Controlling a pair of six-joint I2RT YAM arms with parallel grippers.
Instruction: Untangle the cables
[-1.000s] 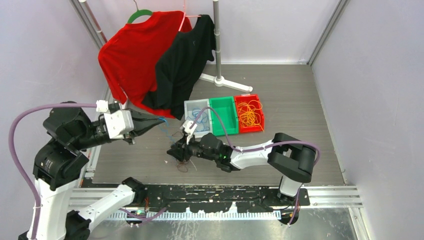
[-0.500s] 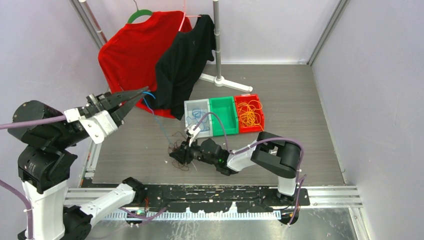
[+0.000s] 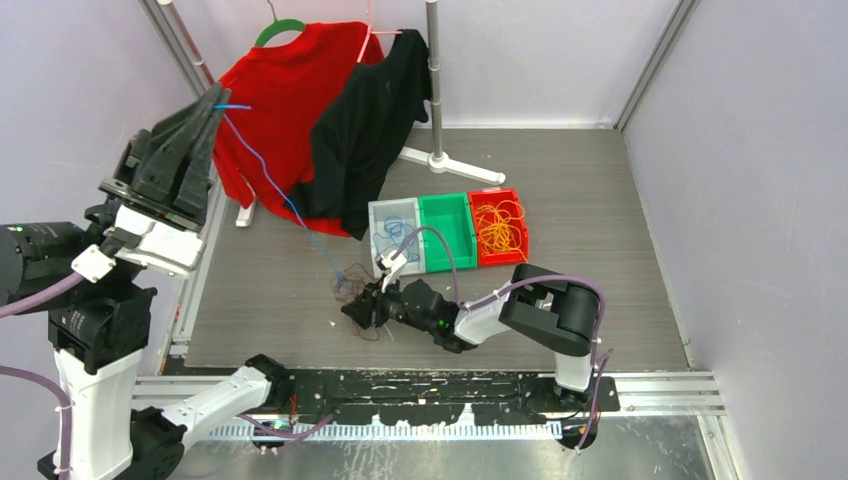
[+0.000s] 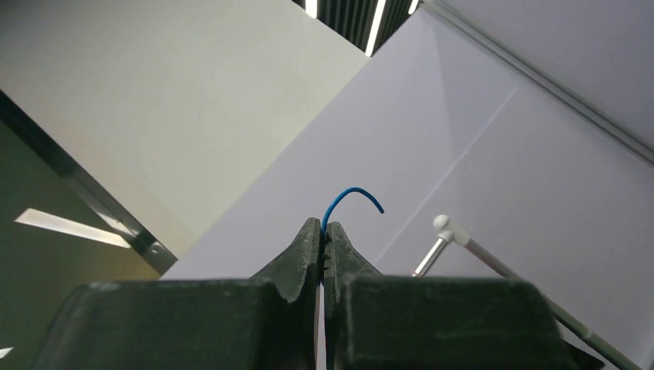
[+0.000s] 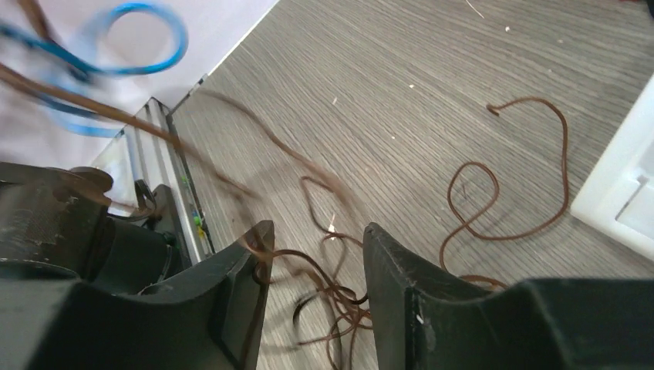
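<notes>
Top external view: our left gripper [image 3: 214, 98] now sits higher, jaws pinching the blue cable [image 3: 268, 182] taut from the brown tangle [image 3: 350, 286]. On our right gripper [image 3: 366, 308] the jaws now stand wider apart, loosening that tangle.

desk [image 3: 600, 300]: matt grey wood-grain
blue cable [image 3: 265, 175]: smooth plastic coating
brown cable [image 5: 532, 177]: smooth, dull sheen
red shirt [image 3: 270, 110]: soft cloth
right claw [image 5: 316, 239]: matt black plastic, scuffed

Shirts [image 3: 280, 110] and 3 bins [image 3: 447, 230] block the rear; right side open.
</notes>
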